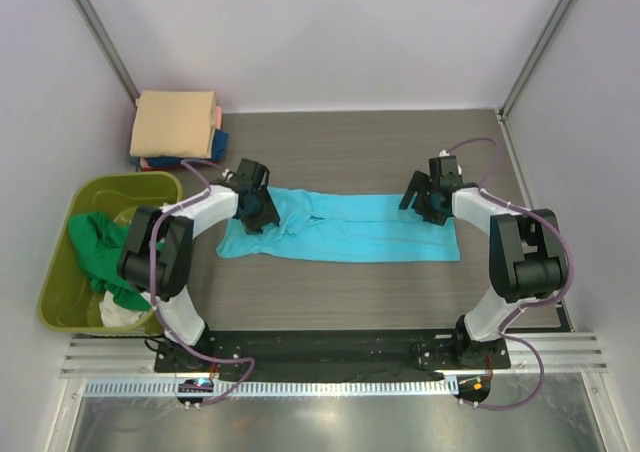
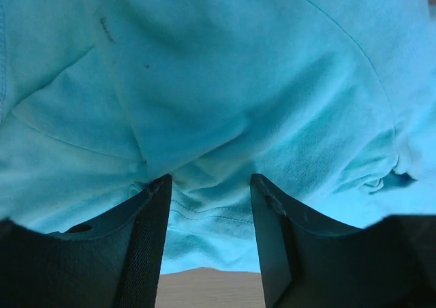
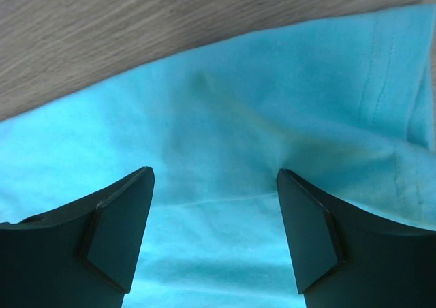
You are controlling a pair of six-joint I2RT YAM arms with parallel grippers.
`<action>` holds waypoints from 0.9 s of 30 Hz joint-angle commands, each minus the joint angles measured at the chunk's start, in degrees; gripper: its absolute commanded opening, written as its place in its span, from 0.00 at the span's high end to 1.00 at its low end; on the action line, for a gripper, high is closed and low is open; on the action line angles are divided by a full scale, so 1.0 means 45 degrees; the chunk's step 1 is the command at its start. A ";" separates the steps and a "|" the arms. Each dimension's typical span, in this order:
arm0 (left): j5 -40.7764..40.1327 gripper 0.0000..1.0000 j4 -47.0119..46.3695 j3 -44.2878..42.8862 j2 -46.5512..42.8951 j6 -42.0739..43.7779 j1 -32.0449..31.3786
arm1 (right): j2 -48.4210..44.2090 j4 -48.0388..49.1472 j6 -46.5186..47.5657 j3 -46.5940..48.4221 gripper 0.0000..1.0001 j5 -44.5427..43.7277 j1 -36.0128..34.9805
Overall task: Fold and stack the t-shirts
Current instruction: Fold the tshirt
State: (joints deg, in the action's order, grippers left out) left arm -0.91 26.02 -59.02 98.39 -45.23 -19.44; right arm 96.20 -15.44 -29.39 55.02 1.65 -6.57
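A bright turquoise t-shirt (image 1: pixel 350 230) lies as a long folded strip across the middle of the table. My left gripper (image 1: pixel 262 212) is at its left end, open, with a rumpled hem of the shirt (image 2: pixel 204 83) between the fingertips (image 2: pixel 210 182). My right gripper (image 1: pixel 428 204) is at the shirt's right end, open and empty, its fingers (image 3: pixel 214 175) spread just over the flat cloth (image 3: pixel 225 117). A folded tan t-shirt (image 1: pixel 175 122) tops a stack at the back left, with dark blue and red shirts under it.
An olive-yellow bin (image 1: pixel 55 272) stands at the left edge and holds a green shirt (image 1: pixel 100 247) and a white one (image 1: pixel 120 312). White walls with metal posts enclose the table. Bare wood-grain tabletop (image 1: pixel 350 152) lies behind the turquoise shirt.
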 commanded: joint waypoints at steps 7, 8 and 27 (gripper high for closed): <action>-0.0698 0.48 -0.0357 -0.5887 0.4693 0.0246 -0.0406 | -0.2097 0.2095 -0.5639 -0.4782 0.22 0.0902 -0.4645; -0.0562 0.48 -0.0159 -0.6912 0.5375 0.0344 -0.0600 | -0.2604 0.2490 -0.6295 -0.5250 0.22 0.0709 -0.7051; 0.0732 0.00 0.3590 -1.4042 0.2496 0.3977 -0.0953 | -0.2535 -0.2843 -0.2300 0.3297 0.14 -0.4689 -0.8270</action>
State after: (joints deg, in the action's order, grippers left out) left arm 5.61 39.16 -126.76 120.03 -29.93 -24.91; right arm 79.02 -28.73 -44.77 66.85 -21.06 -47.99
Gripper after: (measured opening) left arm 0.993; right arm 0.857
